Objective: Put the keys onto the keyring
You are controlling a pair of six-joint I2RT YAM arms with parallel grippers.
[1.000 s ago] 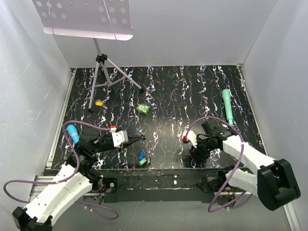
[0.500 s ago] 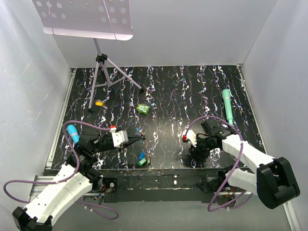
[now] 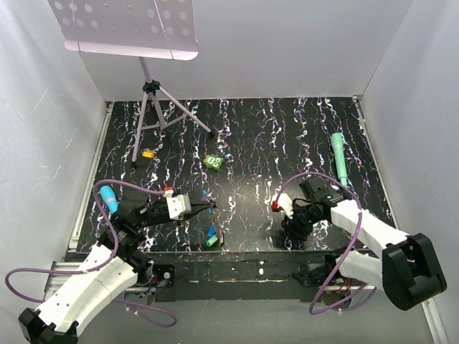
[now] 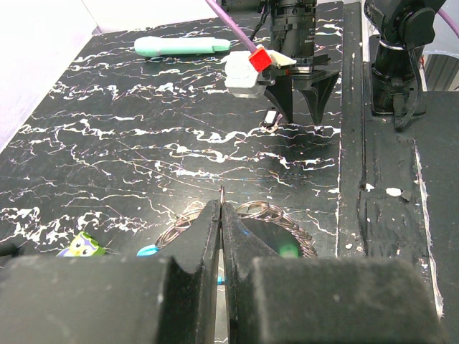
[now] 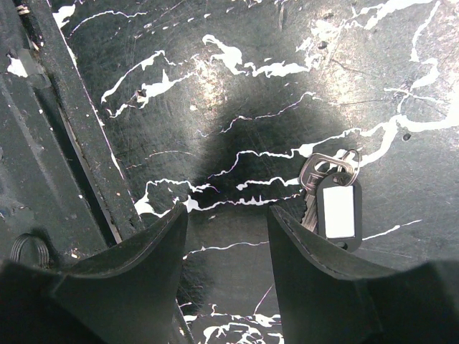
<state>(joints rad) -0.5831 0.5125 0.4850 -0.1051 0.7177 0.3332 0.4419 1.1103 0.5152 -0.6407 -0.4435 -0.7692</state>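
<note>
Two small keys (image 3: 211,237), one blue-headed and one teal-headed, hang together from the keyring in your left gripper in the overhead view. They hang just below your left gripper (image 3: 206,206), which reaches in high from the left with its jaws pressed together. Your right gripper (image 3: 295,234) points slantwise down at the table well off to the right, and a teal marker (image 3: 338,159) and a green lumpy toy (image 3: 212,162) sit farther back, out of the way. From the left wrist you can see the fingers closed tight on a strand of thin wire that stands up between their tips. That strand looks to belong to the keyring (image 4: 267,212), whose grey loops hang in the air from the fingertips, so count the ring as held on the left, with the coloured keys on it. Across the table the same view shows the right gripper's jaws apart, with a tagged key (image 4: 270,117) on the surface just beside one finger. From the right wrist the jaws stand open over bare tabletop, with nothing between them. The metal key, with its white tag and small split ring, lies flat just outside the finger (image 5: 323,272) on the right of that view, not in the gap. By my reading, the ring is secured and you are lining up to pick a key. Next, shift the right gripper sideways until the key sits between the fingers. Then come down and pinch the tag or the bow, because the blade lies flat and offers little edge, and only then carry it to the held loop.
</note>
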